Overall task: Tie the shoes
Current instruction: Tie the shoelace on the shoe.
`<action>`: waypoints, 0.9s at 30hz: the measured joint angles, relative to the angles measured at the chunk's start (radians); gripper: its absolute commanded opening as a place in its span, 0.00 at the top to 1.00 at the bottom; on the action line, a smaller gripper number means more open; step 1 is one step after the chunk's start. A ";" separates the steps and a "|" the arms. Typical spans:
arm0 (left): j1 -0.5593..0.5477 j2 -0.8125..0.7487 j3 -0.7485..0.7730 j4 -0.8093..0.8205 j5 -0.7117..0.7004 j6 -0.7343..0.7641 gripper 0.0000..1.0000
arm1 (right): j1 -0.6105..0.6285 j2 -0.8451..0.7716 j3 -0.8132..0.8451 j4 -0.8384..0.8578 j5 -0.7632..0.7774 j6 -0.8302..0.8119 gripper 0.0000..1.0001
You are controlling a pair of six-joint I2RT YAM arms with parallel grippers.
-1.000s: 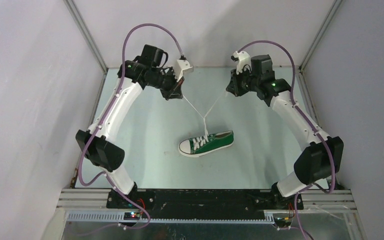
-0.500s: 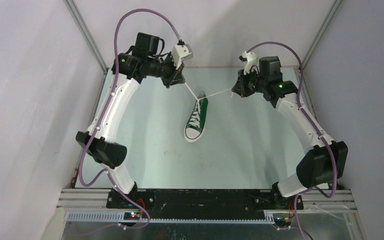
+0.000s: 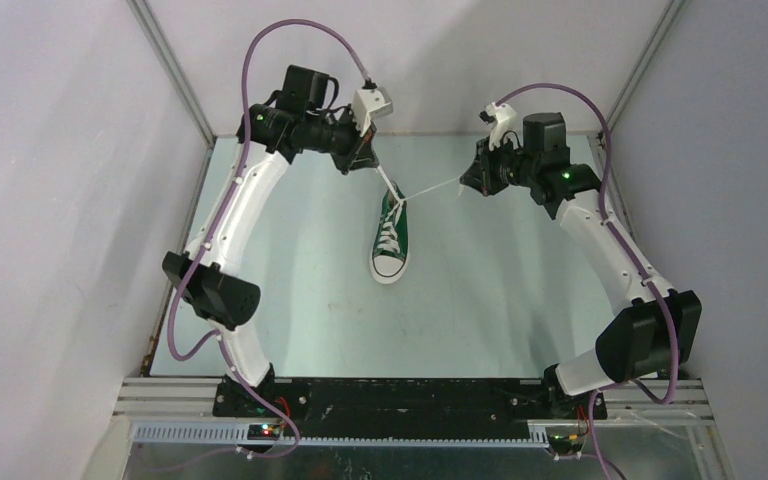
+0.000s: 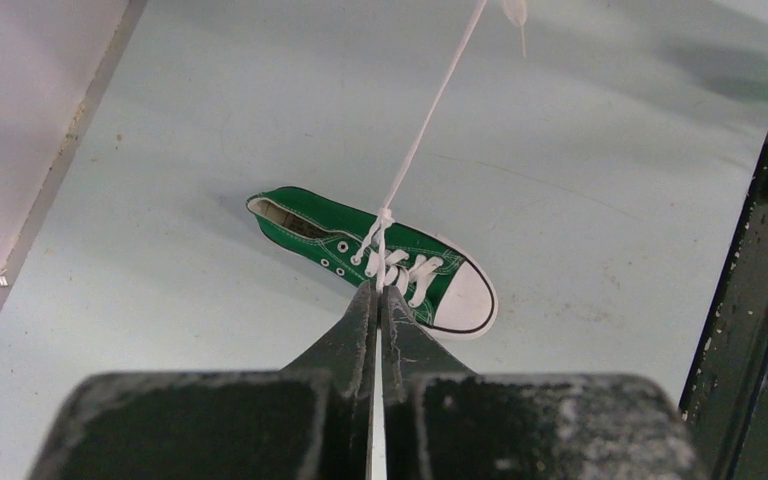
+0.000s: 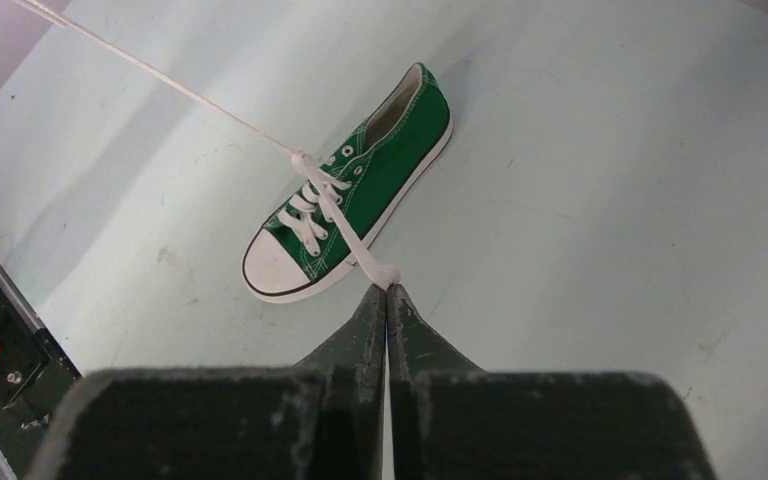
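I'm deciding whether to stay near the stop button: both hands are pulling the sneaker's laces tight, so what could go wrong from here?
1. The left hand and right hand are shut on the white laces, which run taut, and nothing pins the green sneaker, so more pull may drag or tip it.
2. The laces meet in only one small crossing; it would likely slacken if either hand let go.

Passage between the jaws is barred by taut laces [image 3: 430, 188] and the sneaker [image 3: 390, 242] beneath; bare table [image 3: 505, 295] is left outside them.
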 measured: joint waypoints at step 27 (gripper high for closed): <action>-0.005 -0.058 0.051 0.118 -0.005 -0.029 1.00 | 0.064 -0.077 0.130 -0.018 -0.118 -0.186 1.00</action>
